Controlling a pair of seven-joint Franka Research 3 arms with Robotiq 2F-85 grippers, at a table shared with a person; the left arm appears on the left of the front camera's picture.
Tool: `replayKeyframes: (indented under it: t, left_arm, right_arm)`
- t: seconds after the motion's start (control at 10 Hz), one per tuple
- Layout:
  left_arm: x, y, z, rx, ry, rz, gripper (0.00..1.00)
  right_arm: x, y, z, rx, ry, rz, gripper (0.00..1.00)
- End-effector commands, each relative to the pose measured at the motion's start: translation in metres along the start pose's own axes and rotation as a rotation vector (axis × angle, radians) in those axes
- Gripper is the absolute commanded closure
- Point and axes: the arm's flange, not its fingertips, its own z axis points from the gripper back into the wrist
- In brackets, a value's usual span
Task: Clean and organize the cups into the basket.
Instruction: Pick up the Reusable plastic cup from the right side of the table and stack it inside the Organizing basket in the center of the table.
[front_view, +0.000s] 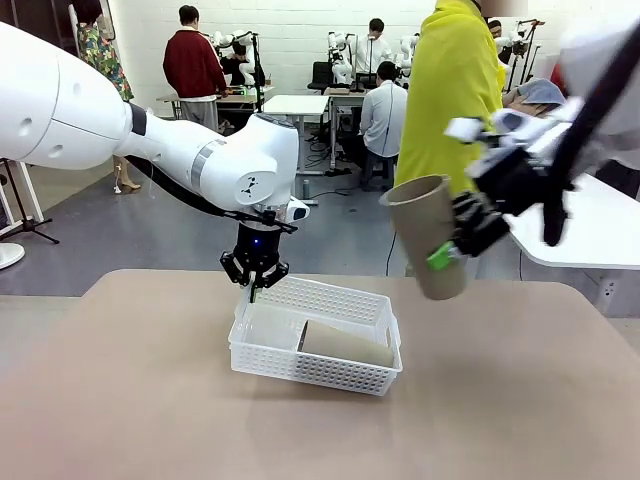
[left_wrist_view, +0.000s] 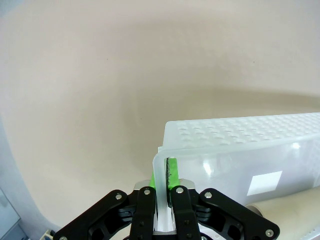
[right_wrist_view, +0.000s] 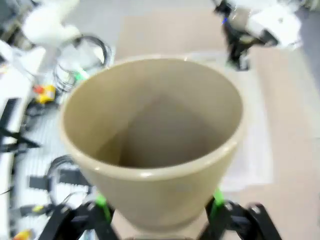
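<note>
Left claw (front_view: 256, 284) is clamped shut on a corner wall of the basket (front_view: 330, 300) (rim pinched between the pads). Just beyond it, the lying cup (front_view: 345, 345) rests inside. Right claw (front_view: 447, 252), jaws spread wide, grips the raised cup (front_view: 425, 235) above the desk (front_view: 150, 400).

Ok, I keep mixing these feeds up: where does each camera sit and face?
Front: fixed on the robot's side, facing across the table; left gripper clamping the basket, right gripper holding a tan cup aloft.
Left wrist: looks down its own fingers, shut on the basket wall.
Right wrist: looks into the tan cup between its pads.
Shared: front and left wrist both show the basket.
</note>
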Motion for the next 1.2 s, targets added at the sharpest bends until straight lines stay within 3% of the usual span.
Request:
replayKeyframes:
  t: [0.0,0.2,0.4,0.8,1.1]
  left_arm:
    - [-0.002,0.002,-0.001,-0.004,-0.003,-0.002,1.00]
    - [-0.002,0.002,-0.001,-0.004,-0.003,-0.002,1.00]
    - [-0.002,0.002,-0.001,-0.004,-0.003,-0.002,1.00]
    - [-0.002,0.002,-0.001,-0.004,-0.003,-0.002,1.00]
    - [-0.002,0.002,-0.001,-0.004,-0.003,-0.002,1.00]
  right_arm:
    - [0.025,-0.041,-0.028,0.076,0.223,-0.038,0.17]
    - [0.049,-0.062,-0.083,0.093,0.437,-0.063,0.17]
    - [0.058,-0.078,-0.110,0.057,0.557,-0.065,0.17]
    - [0.071,-0.090,-0.138,-0.061,0.645,0.019,0.17]
    - [0.069,-0.100,-0.164,-0.061,0.637,0.096,0.17]
